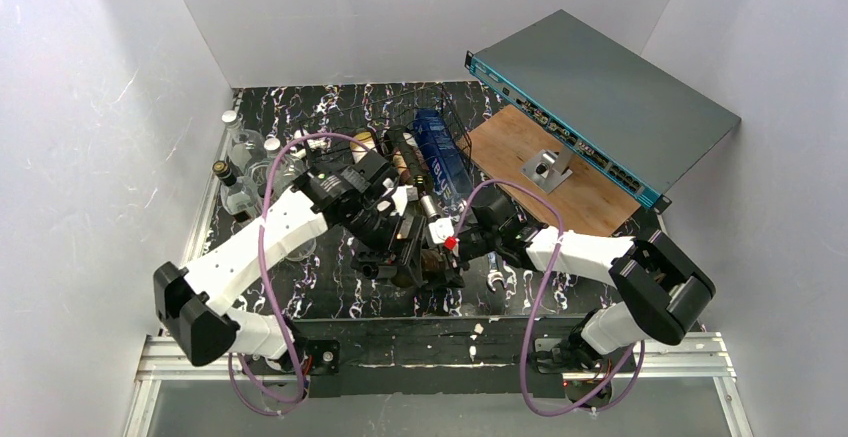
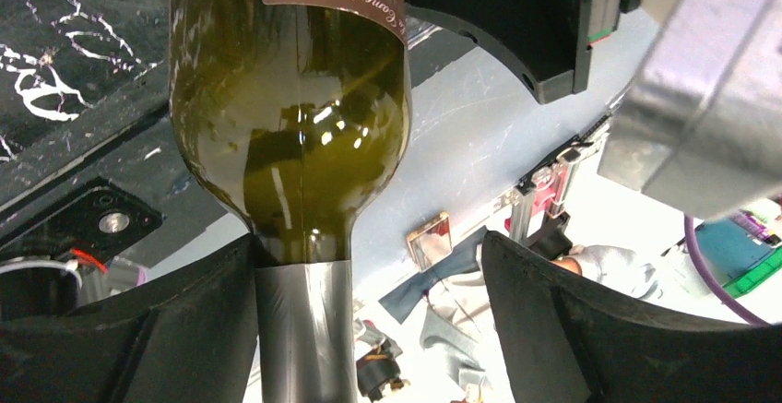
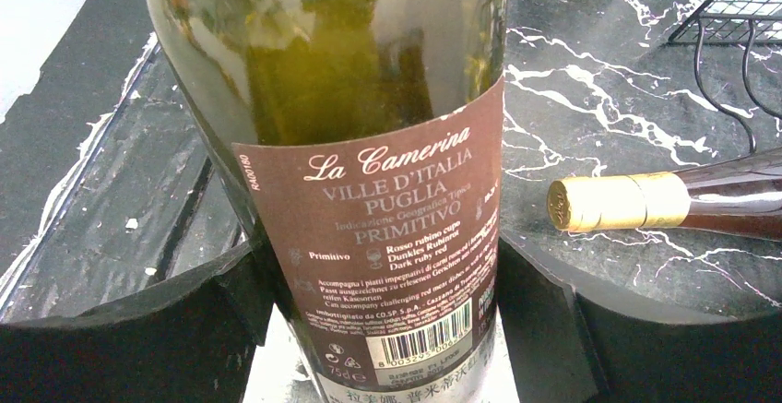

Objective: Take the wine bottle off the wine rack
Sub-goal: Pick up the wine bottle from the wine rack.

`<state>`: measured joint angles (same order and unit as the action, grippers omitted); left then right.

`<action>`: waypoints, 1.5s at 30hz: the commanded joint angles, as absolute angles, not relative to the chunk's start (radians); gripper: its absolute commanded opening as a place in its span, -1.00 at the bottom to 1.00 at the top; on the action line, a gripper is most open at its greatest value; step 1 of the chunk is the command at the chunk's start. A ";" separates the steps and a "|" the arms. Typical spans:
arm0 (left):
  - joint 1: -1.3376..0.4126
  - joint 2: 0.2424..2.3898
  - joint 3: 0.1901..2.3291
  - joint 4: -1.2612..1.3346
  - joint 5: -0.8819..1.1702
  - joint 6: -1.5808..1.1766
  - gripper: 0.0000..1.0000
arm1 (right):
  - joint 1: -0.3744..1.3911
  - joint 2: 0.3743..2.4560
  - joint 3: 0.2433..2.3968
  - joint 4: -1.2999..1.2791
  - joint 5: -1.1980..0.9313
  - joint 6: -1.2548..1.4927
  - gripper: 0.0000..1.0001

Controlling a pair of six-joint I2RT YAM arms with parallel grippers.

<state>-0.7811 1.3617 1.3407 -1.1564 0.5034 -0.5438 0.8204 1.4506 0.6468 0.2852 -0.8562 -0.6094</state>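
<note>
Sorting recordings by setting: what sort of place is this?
Probably a lab robot test cell, not a home: plain white panel walls box in a black marbled tabletop, and an aluminium rail runs along the near edge.

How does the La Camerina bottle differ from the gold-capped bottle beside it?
The La Camerina bottle has olive-green glass; the gold-capped bottle looks dark brown. The La Camerina bottle is gripped by the right hand; the gold-capped bottle lies sideways in the wire rack. Both are glass bottles.
</note>
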 commanded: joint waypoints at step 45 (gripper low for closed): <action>-0.836 0.845 0.884 -0.348 -0.042 -0.745 0.26 | 0.682 1.469 0.654 0.475 -0.988 -0.282 -0.23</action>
